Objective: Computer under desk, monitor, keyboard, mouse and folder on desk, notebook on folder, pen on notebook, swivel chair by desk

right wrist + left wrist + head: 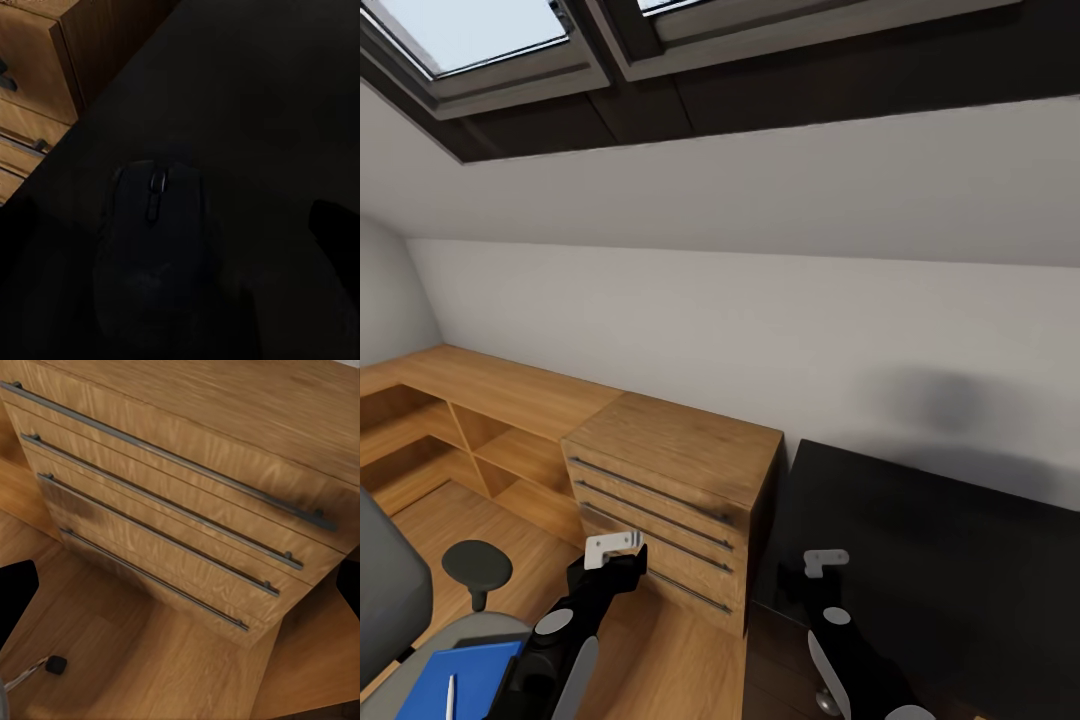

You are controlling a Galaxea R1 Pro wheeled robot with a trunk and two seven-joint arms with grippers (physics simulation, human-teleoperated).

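The black mouse (154, 240) lies on the black desk (940, 560) near its end by the cabinet. My right gripper (178, 244) hangs open just above it, one dark finger on each side, not touching. In the head view that gripper (818, 582) is over the desk's near corner. The blue folder (460, 675) rests on the swivel chair (385, 590) seat with the white pen (450, 695) on top. My left gripper (618, 565) is open and holds nothing in front of the drawer fronts. The monitor, keyboard, computer and notebook are out of view.
A light wooden drawer cabinet (670, 490) with long bar handles stands against the desk's left end. Low wooden shelving (470, 430) runs along the wall to its left. A chair castor (54, 664) sits on the wood floor (660, 650) below my left gripper. A sloped wall and skylights are overhead.
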